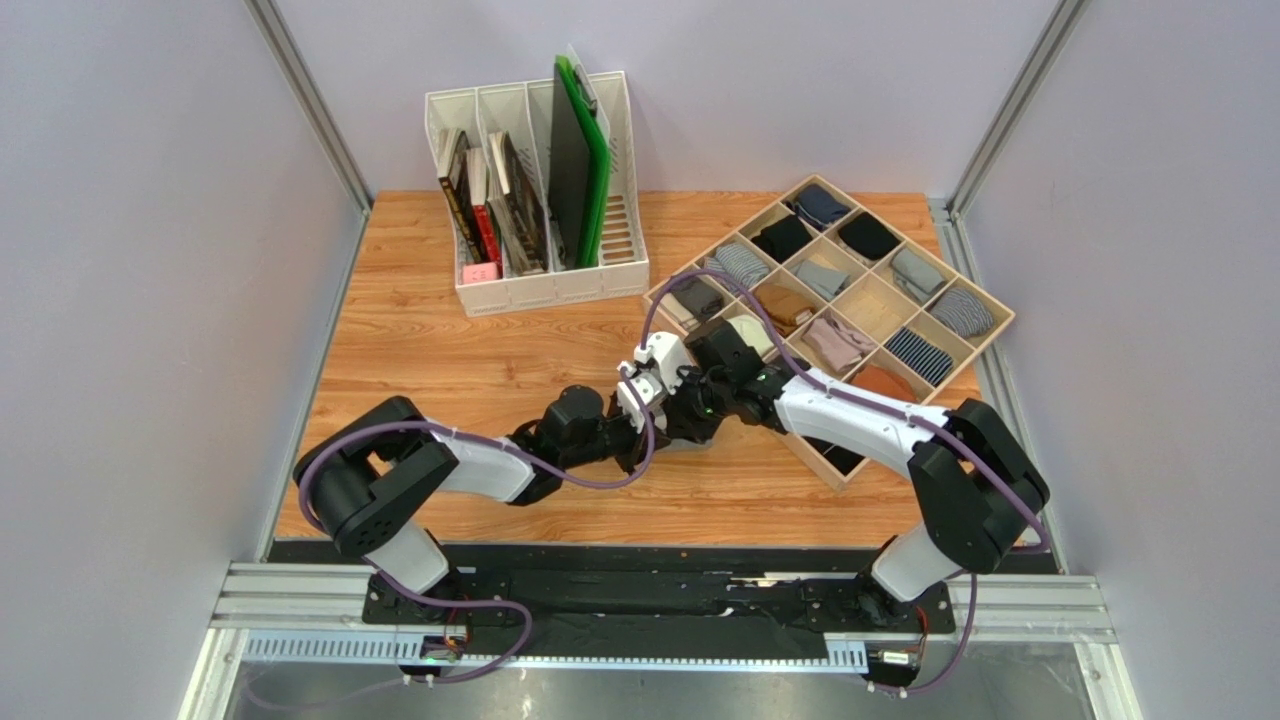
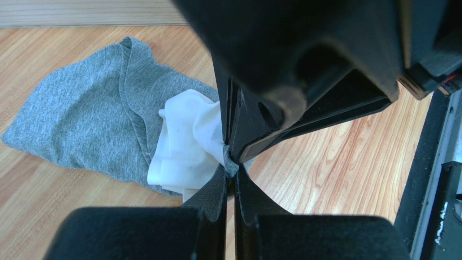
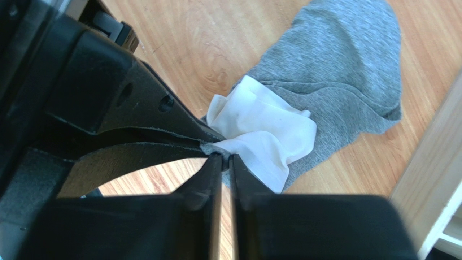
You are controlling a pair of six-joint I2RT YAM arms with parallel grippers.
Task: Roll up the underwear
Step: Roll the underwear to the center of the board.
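Observation:
The underwear [image 2: 81, 119] lies crumpled on the wooden table, heather-grey with its white waistband [image 2: 184, 143] bunched at one end. It also shows in the right wrist view [image 3: 336, 70]. My left gripper [image 2: 232, 172] is shut on a corner of the fabric by the waistband. My right gripper [image 3: 222, 158] is shut on the same corner, tip to tip with the left one. In the top view the left gripper [image 1: 628, 408] and right gripper [image 1: 688, 402] meet at mid-table, and the underwear is hidden beneath them.
A wooden divided tray [image 1: 984, 312] with several rolled bundles stands at the right, close to the right arm; its wall shows in the right wrist view [image 3: 434, 179]. A white file rack [image 1: 549, 285] with books and a green board stands at the back.

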